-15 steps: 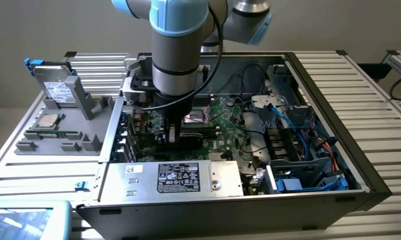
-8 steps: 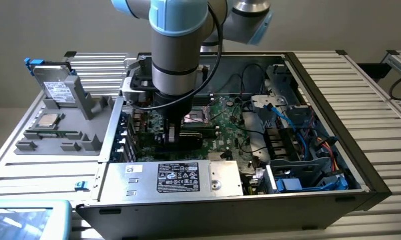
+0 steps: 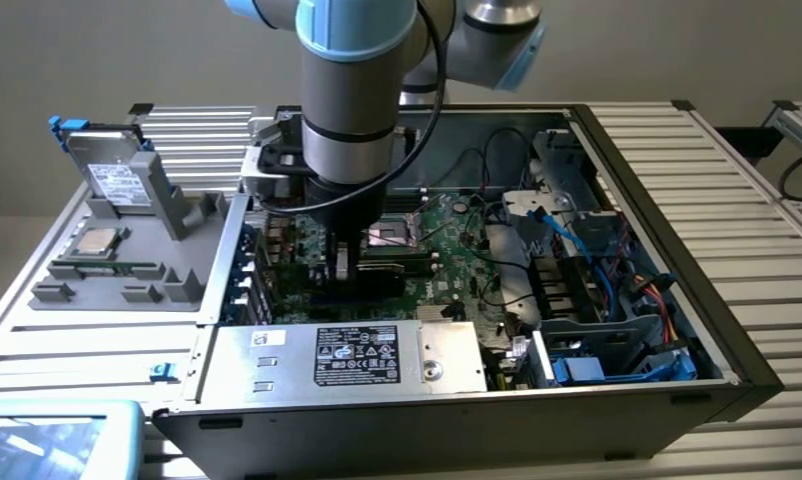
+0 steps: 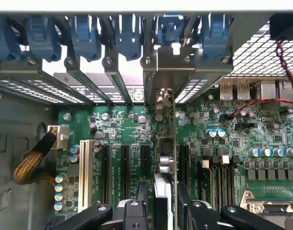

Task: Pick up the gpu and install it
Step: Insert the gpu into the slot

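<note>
The gpu (image 4: 166,143) stands upright in its motherboard (image 4: 122,129) slot at frame centre, apparently seated; the gripper (image 4: 168,211) fingers (image 4: 132,213) straddle it, parted.

Robot arm (image 3: 352,90) pointing straight down, wrist vertical, end effector (image 3: 342,262) low — fingers (image 4: 199,213) slightly parted

The tool (image 3: 344,262) reaches into the open case (image 3: 641,330), above its motherboard (image 3: 441,245), beside the 1 grey tray (image 3: 121,270).
</note>
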Robot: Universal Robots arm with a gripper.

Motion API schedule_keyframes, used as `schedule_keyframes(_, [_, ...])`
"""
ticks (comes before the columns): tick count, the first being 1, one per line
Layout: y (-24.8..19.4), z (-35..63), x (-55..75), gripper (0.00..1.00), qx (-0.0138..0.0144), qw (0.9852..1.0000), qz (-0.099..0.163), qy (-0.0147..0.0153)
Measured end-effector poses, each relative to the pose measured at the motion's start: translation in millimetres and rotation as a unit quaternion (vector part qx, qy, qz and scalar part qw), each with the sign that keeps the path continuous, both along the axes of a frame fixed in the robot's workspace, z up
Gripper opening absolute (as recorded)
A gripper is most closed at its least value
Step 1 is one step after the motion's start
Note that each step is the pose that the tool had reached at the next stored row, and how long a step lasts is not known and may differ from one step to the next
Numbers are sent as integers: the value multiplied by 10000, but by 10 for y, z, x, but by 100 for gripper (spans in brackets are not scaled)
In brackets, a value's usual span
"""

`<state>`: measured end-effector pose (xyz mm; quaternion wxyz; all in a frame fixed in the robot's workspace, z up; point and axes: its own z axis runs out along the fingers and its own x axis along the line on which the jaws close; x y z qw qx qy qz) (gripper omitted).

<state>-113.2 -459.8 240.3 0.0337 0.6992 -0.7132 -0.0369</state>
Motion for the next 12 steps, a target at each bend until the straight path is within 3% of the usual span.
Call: schedule_keyframes(12, [1, 456, 52, 36, -2, 10000, 0, -13])
